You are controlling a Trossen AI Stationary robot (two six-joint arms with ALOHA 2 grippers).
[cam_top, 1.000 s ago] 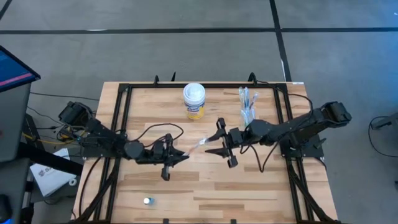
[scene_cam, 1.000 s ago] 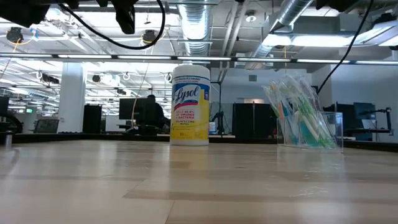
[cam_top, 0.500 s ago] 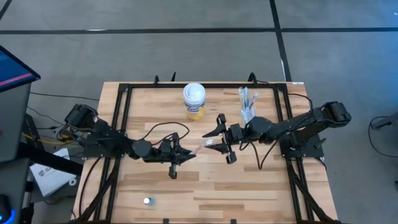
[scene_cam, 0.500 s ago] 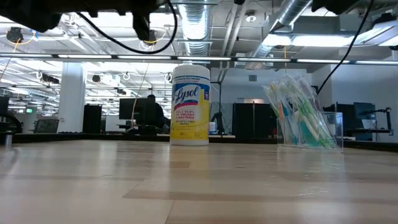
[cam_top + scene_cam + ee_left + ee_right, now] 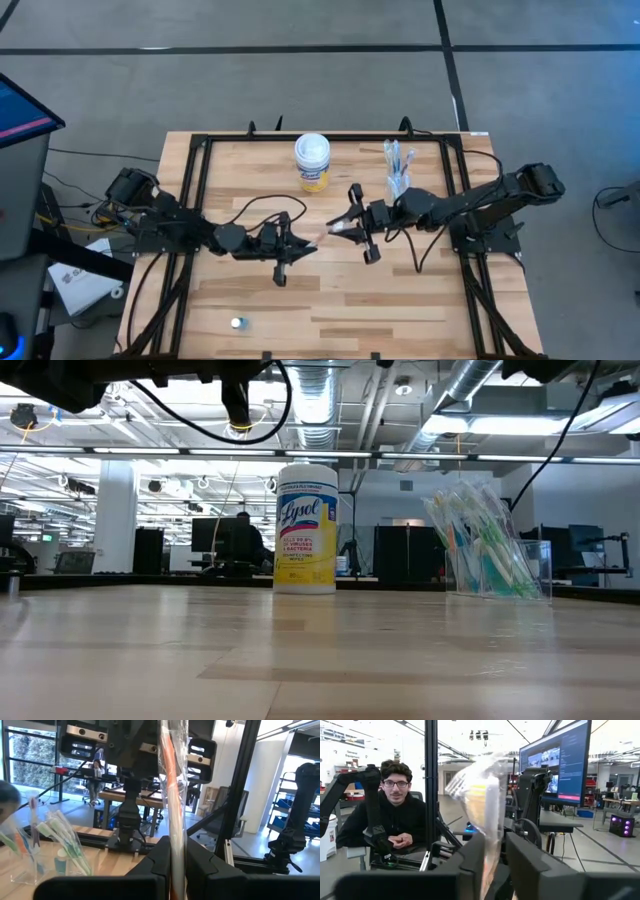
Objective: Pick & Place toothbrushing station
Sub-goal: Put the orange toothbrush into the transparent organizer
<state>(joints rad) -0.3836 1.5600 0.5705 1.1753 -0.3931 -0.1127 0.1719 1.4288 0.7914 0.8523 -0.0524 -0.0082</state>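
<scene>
Above the middle of the table (image 5: 330, 300), a wrapped toothbrush (image 5: 318, 237) is held from one end; the left gripper (image 5: 297, 246) is closed narrowly on one end; the right gripper (image 5: 340, 230) is closing on the other end; the clear cup (image 5: 398, 185) with the other toothbrushes (image 5: 397, 158) is seen near the far right edge; a small blue tube (image 5: 237, 323) is lying near the front edge.

wooden table (image 5: 330, 300) — bears a yellow-labelled canister (image 5: 312, 162), a clear toothbrush holder (image 5: 399, 172), 1 small blue tube (image 5: 237, 323).
</scene>
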